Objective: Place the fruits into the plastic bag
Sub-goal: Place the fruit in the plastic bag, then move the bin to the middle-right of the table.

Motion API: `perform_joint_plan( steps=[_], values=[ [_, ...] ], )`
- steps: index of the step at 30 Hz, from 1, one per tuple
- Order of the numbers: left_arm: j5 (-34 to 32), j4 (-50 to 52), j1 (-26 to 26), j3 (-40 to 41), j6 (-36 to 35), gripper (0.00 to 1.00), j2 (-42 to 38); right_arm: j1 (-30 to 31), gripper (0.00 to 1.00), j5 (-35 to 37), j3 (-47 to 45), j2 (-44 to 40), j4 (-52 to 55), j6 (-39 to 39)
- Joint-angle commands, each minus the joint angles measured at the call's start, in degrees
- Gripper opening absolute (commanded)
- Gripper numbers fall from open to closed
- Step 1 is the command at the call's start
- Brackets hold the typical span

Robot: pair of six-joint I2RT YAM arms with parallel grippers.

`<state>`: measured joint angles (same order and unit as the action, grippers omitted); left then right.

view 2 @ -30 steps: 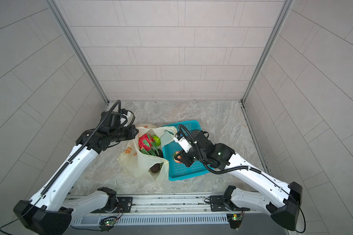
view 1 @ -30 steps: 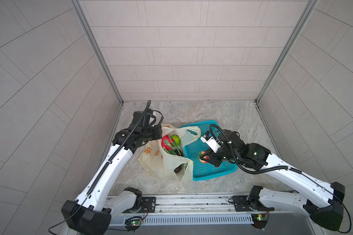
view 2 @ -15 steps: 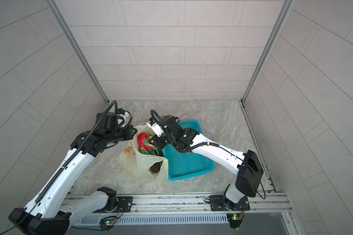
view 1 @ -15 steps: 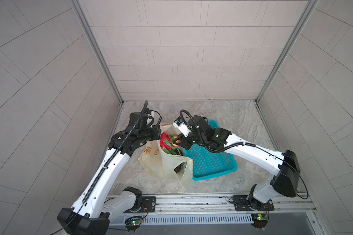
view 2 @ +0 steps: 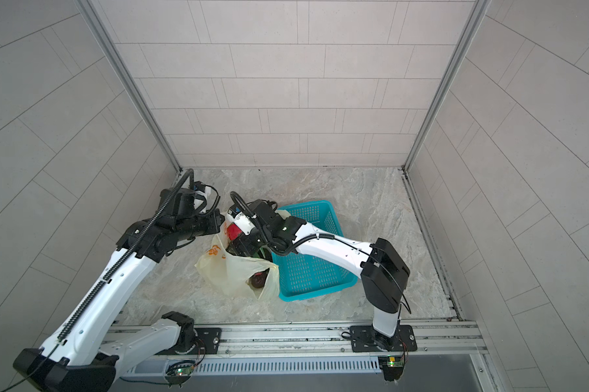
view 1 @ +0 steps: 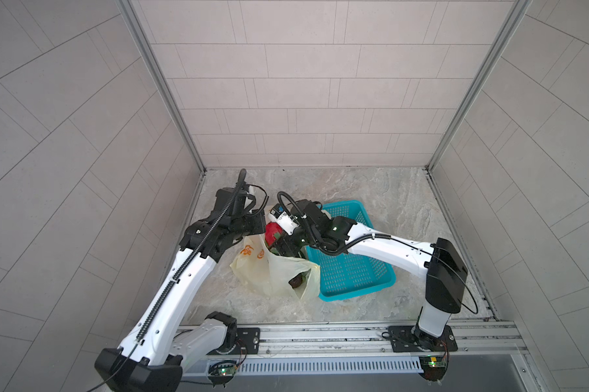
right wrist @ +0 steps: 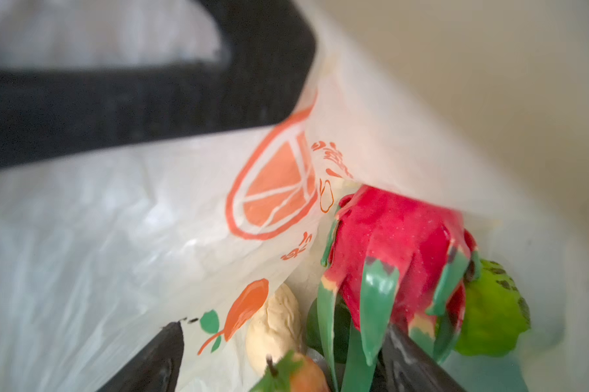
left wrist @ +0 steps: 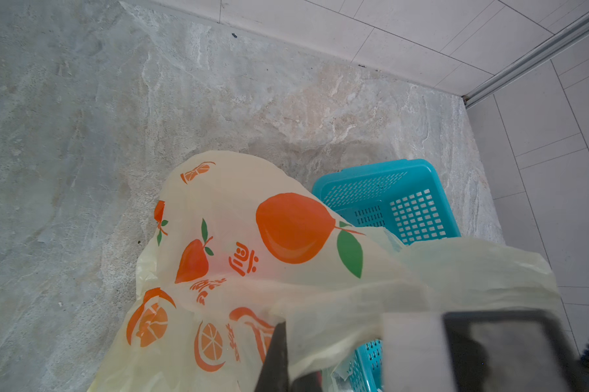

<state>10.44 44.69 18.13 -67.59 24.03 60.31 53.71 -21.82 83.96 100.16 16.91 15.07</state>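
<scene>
The cream-yellow plastic bag (view 1: 269, 271) (view 2: 230, 271) (left wrist: 252, 244) lies on the floor left of the basket, its mouth held up. My left gripper (view 1: 260, 228) (view 2: 219, 226) (left wrist: 296, 370) is shut on the bag's rim. My right gripper (view 1: 283, 247) (view 2: 244, 245) (right wrist: 283, 366) reaches into the mouth, open. A small red-orange fruit with green leaves (right wrist: 303, 375) sits loose between its fingers. Inside the bag are the dragon fruit (view 1: 272, 232) (view 2: 233, 231) (right wrist: 398, 251), a lime-green fruit (right wrist: 490, 312) and a beige piece (right wrist: 276, 325). A dark piece (view 1: 296, 281) (view 2: 257, 280) shows through the film.
The teal perforated basket (view 1: 357, 294) (view 2: 317, 294) (left wrist: 374, 173) stands against the bag's right side, no fruit showing in it. Bare marble floor (view 1: 371, 190) runs to the back and right walls. The arms' mounting rail (view 1: 320, 336) crosses the front.
My right arm swung from the basket over to the bag's mouth carrying a small fruit, and its jaws have now opened inside the bag. The left gripper kept its hold on the rim.
</scene>
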Motion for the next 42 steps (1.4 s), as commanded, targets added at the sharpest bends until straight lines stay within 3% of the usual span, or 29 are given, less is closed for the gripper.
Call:
perform_joint_plan(
  steps=[1, 8, 13, 18, 20, 23, 30, 36, 42],
  values=[
    [-2.03, -0.32, -0.1, -1.02, 0.72, 0.0, -0.03, -0.3, 0.87, 0.26, -2.09, -7.32, 0.55, -2.49],
    [-2.55, -0.82, -0.05, -0.41, 1.37, 0.0, 0.24, -0.41, 0.86, 1.95, -12.28, -22.14, 3.13, -4.0],
    [-2.81, -1.1, -0.06, -0.43, 1.37, 0.0, 0.68, -2.06, 0.87, 11.8, -21.22, -36.52, 3.13, -1.15],
    [-3.3, -1.55, -0.05, 0.15, 1.76, 0.0, 0.97, -11.4, 0.87, 26.72, -31.56, -49.75, 3.45, 7.67],
    [-3.01, -1.74, -0.09, 0.42, 1.98, 0.0, 0.85, -17.08, 0.86, 27.89, -34.85, -52.02, 4.22, 12.23],
    [-3.05, -1.58, -0.07, 0.2, 1.94, 0.0, 0.94, -23.58, 0.83, 21.14, -38.02, -49.86, 3.9, 16.6],
    [-2.83, -1.48, -0.06, -0.45, 2.32, 0.0, 1.13, -23.67, 0.78, 2.26, -38.76, -29.62, -0.72, 18.24],
    [-3.18, -0.88, -0.03, -0.11, 2.36, 0.0, 0.04, -26.38, 0.79, 3.37, -37.4, -19.63, 2.57, 22.22],
    [-3.42, -1.35, -0.05, 0.02, 2.25, 0.0, -0.02, -34.1, 0.79, 8.54, -39.37, -21.46, 7.7, 21.76]
  ],
)
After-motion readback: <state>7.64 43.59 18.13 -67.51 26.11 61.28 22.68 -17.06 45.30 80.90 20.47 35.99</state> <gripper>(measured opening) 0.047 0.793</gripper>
